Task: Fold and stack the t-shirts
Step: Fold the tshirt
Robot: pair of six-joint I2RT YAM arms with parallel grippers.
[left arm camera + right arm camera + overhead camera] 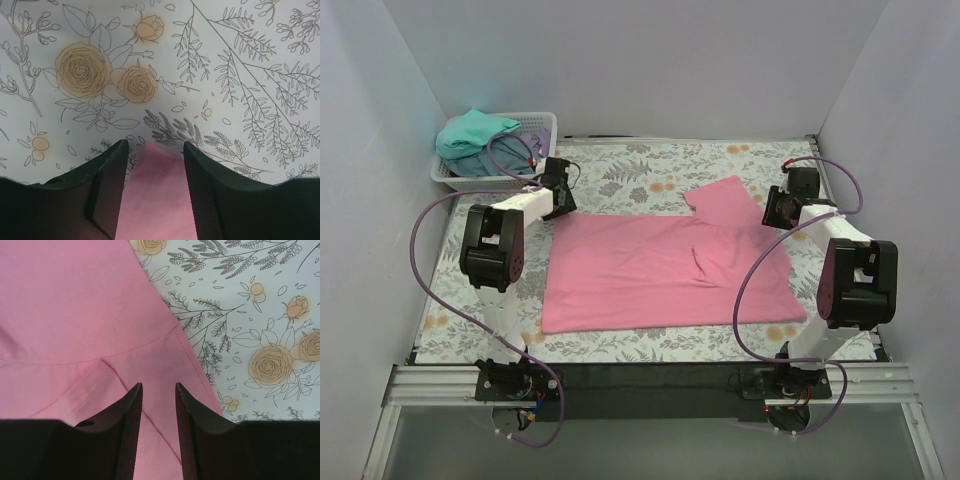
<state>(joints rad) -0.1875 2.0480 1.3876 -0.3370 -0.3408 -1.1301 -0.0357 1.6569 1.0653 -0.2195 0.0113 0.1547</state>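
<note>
The plain pink soft-cloth short-sleeved t-shirt (pixel 660 275) is lying spread flat in the middle of the floral-printed tablecloth (pixel 620 165). A crumpled teal t-shirt (pixel 472 135) is waiting in the white plastic lattice basket (pixel 542 125) at the far left.

The step in hand looks like the grasp for the first fold. The left gripper (pixel 155 145) is hovering over the shirt's far-left corner, its fingers standing wide apart with the corner's tip showing between them. The right gripper (pixel 157 386) is hanging over a stitched sleeve seam at the far right, its fingers only narrowly parted and pinching nothing.

Next, both probably need to be lowering onto the cloth, closing on a single layer, then lifting together and carrying the far edge toward the near side.
</note>
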